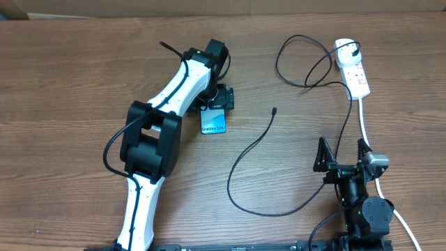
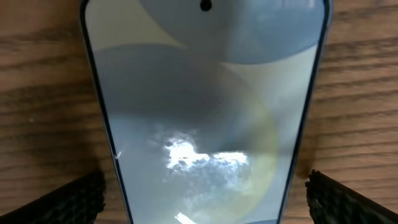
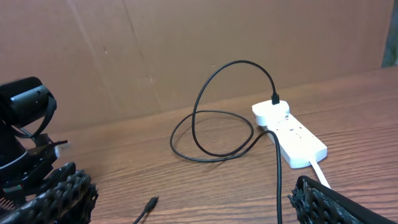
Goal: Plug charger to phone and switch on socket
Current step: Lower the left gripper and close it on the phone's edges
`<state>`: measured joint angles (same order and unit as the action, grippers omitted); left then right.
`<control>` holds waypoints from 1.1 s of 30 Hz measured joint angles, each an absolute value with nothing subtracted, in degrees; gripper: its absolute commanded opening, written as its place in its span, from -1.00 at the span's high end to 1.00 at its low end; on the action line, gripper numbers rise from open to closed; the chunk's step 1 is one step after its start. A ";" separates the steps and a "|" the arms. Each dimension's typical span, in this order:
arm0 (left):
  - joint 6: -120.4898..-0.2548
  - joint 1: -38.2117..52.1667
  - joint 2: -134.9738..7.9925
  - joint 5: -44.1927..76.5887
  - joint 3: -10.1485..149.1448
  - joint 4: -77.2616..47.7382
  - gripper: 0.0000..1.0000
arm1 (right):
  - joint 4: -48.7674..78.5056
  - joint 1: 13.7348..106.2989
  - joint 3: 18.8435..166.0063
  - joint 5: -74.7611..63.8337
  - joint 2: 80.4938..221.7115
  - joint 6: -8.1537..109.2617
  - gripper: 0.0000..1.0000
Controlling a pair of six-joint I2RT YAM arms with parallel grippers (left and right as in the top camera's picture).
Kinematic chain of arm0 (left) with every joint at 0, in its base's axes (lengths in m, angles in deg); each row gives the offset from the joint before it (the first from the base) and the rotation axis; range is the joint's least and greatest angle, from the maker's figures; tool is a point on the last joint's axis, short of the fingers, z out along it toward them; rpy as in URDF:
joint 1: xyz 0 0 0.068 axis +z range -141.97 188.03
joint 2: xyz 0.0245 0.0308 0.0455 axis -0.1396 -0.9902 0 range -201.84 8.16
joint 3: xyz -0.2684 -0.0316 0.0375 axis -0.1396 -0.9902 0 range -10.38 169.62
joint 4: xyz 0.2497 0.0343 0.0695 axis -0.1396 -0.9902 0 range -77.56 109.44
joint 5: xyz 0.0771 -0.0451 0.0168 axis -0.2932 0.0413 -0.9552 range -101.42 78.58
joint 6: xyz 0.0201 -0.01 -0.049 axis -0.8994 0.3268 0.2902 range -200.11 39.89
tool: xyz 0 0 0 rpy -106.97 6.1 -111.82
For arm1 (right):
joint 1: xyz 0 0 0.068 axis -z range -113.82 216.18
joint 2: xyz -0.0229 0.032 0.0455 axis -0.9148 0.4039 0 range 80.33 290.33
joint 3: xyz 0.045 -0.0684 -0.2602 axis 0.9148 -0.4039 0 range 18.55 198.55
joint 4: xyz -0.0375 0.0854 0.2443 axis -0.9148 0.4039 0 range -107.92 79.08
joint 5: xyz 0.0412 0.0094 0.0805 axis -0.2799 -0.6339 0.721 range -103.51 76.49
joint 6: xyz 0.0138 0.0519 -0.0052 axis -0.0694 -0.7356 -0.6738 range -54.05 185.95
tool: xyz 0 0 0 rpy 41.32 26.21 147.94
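**Opening step, as we judge it: steadying the phone (image 1: 214, 123).** It lies flat on the surface (image 1: 70, 84) under the left gripper (image 1: 219, 103), whose jaws stand released on either side of it. The right gripper (image 1: 341, 157) waits well apart, jaws released and empty. The charger (image 3: 239, 62) runs from the socket (image 1: 352, 68). Its connector tip (image 1: 274, 110) lies free between phone and socket. Next, we expect, the left jaws must pinch the phone's edges while the right arm fetches the tip.

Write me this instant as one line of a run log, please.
left jaws: open, either side of phone | right jaws: open, empty | charger tip: lying on table, apart from phone | socket: untouched
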<state>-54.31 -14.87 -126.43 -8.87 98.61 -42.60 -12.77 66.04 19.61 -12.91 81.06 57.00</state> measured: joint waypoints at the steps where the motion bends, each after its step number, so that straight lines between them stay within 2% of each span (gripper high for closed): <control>1: -54.13 -14.87 -126.43 -8.85 98.61 -42.49 -1.00 | -12.75 66.04 19.61 -12.91 81.06 57.00 -1.00; 33: -50.90 -15.15 -124.94 -11.23 95.55 -41.24 -1.00 | -12.77 66.04 19.61 -12.88 81.06 57.05 -1.00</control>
